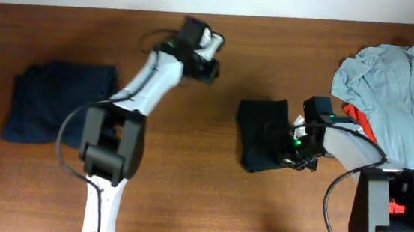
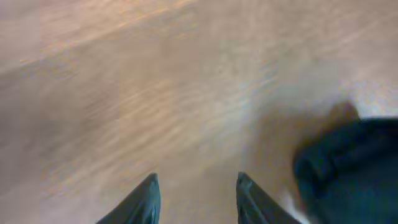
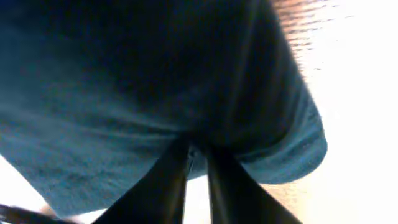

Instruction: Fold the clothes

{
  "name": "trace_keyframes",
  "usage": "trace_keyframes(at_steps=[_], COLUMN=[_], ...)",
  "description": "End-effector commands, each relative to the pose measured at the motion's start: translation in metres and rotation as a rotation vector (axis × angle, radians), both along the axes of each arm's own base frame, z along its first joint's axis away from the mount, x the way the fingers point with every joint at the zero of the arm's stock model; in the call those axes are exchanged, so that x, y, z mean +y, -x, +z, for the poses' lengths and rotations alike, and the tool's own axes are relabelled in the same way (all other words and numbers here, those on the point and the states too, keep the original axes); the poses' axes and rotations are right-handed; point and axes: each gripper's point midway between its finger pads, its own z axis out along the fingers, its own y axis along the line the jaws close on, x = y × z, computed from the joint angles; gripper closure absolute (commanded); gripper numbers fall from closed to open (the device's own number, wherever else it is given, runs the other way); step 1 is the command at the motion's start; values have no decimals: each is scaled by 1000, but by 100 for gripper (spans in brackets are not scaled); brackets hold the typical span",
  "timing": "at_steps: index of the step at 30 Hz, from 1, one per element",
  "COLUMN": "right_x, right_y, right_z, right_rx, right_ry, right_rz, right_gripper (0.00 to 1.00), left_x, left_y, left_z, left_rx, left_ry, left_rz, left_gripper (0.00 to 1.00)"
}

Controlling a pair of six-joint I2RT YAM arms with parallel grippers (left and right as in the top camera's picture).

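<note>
T-shirt [image 1: 264,134]: black, folded into a compact bundle. It lies on the table [image 1: 201,183] right of centre, roughly midway between the far and near edges.

Right gripper [image 1: 296,144] is at the bundle's right side. On the wrist cam its 2 fingers [image 3: 177,183] are almost together, with the cloth just beyond the tips and nothing pinched between them, so it is not clamped on the T-shirt.

Left gripper [image 1: 203,54] is up by the far edge, about mid-width, and clear of all cloth in the overhead view. On the wrist cam the jaws are apart with nothing between them and bare wood below. The view is blurred. A dark cloth [image 2: 351,171] shows at its lower right; can't tell which garment.

Navy garment [image 1: 54,103] lies flat near the left edge. Grey shirt [image 1: 393,87] is heaped at the far-right corner, and a red shirt [image 1: 358,120] pokes out from under it.
</note>
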Motion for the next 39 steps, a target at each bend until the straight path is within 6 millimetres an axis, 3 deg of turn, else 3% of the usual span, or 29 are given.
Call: trace_keyframes(at_steps=[1, 5, 10, 13, 18, 21, 23, 26, 32, 39], right_x=[-12, -13, -14, -13, 0, 15, 19, 25, 57, 37], right_y=[-2, -8, -8, -8, -1, 2, 4, -3, -46, -54], right_z=[22, 73, 116, 122, 110, 89, 72, 56, 56, 19], right_rx=[-86, -236, -377, -399, -307, -205, -117, -46, -53, 8], right_ry=[62, 70, 70, 59, -13, -78, -97, -147, -336, -145], right_rz=[12, 1, -5, -24, -61, -52, -97, -196, -399, -683], right_gripper=[75, 58, 50, 53, 75, 81, 92, 95, 96, 96], left_x=[-18, -16, -22, -30, -38, -30, -25, -15, 5, 30], left_y=[21, 36, 62, 66, 75, 69, 67, 67, 65, 62], left_z=[63, 81, 78, 75, 59, 53, 53, 51, 49, 46], left_rx=[54, 105, 222, 129, 65, 52, 73, 98, 131, 167], left_ry=[155, 222, 263, 197, 28, -49, -44, -49, -56, -61], left_rz=[-32, -55, -88, -232, -335, -280, -235, -210, -171, -122], left_gripper=[52, 23, 23, 23, 27, 28, 28, 28, 30, 30])
